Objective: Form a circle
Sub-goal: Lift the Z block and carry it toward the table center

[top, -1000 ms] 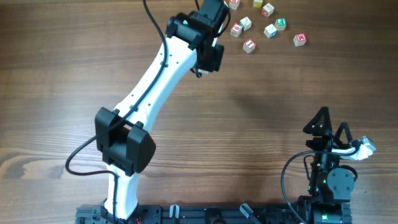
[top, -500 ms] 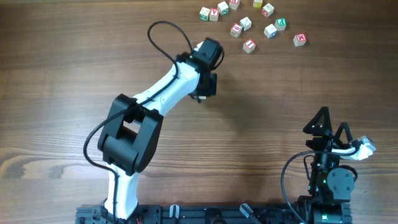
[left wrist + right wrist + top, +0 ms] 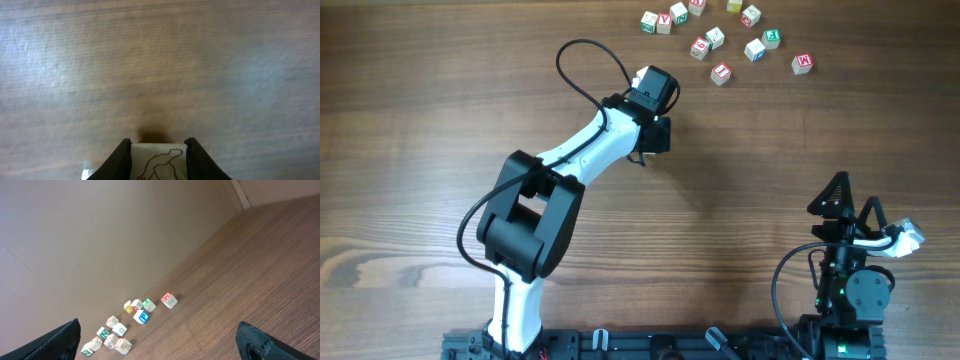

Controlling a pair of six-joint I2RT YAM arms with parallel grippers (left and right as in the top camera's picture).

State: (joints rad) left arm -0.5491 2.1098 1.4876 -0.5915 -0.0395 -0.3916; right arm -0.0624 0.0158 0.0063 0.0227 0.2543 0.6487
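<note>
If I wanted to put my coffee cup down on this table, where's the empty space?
Bare wood lies left of the left arm, and in the broad middle stretch bordered by that arm, the letter cubes beyond it and the right arm at the near corner. The far edge of the table, where the cubes are scattered, is crowded.

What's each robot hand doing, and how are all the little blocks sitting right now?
left gripper: shut on a cube.
held cube: pinched between both fingers.
right gripper: open, empty, raised by its base.
letter cubes: scattered loose, no circle yet.
clump of three: huddled close together, left of the others.
</note>
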